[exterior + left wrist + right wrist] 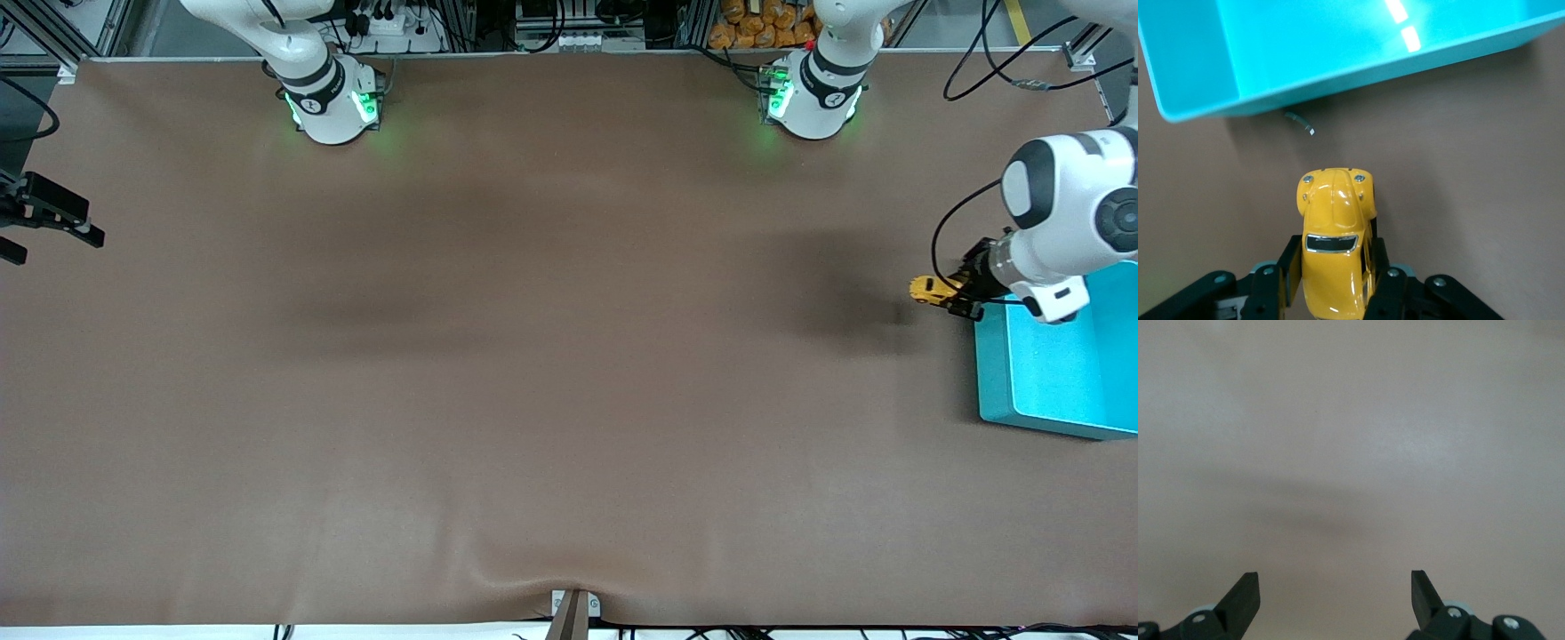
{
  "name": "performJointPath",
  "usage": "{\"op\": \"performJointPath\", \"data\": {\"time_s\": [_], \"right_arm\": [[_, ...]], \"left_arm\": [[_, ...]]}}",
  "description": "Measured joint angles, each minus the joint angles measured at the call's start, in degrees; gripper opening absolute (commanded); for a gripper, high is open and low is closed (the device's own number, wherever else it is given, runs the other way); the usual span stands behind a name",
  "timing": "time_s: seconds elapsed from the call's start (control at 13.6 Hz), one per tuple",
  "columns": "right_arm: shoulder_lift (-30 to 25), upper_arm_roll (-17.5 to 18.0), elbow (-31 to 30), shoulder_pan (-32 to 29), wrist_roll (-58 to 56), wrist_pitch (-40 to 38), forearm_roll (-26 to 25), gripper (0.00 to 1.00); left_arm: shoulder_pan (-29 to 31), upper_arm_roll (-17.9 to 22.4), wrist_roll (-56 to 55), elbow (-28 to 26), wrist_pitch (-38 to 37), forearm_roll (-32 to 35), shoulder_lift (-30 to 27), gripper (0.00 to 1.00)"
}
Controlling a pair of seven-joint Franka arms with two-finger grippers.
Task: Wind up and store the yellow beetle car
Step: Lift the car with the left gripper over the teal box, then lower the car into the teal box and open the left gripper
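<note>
No legible text, labels, brand names, numbers or signs on anything in view

A robotics lab test station.

Two white robot arms are bolted along the top edge of a wide bench (pixel 533 356) covered in a plain brown mat, their bases (pixel 333 107) lit with green status lights. Along that edge run aluminium frame rails (pixel 80 31), a power strip (pixel 382 22) and loose black cables (pixel 1005 62). A camera mount (pixel 573 613) sits at the middle of the bottom edge.
</note>
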Motion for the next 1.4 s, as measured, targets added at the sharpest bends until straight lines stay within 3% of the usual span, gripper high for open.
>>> {"op": "performJointPath", "data": {"time_s": [0.29,0.59,0.96,1.4], "right_arm": [[-0.45,3.18,0.17,0.44,2.43,-2.79,-1.14,1.0],[-0.69,3.37,1.49,0.84,4.83,-6.4,-1.29,1.0],[-1.08,2.94,2.42,0.84,6.9,-8.41,-1.34,1.0],[-0.9,1.85,2.3,0.84,7.54,-8.16,-1.4,1.0]], "left_arm": [[2.62,0.64,28.42,3.14,-1.14,0.13,-0.31,0.03],[9.54,1.06,53.99,5.77,-1.08,1.65,1.15,0.04],[14.4,1.14,61.52,12.26,-0.06,12.58,9.02,0.04],[17.11,1.14,69.68,16.15,8.92,17.0,18.83,0.06]]}}
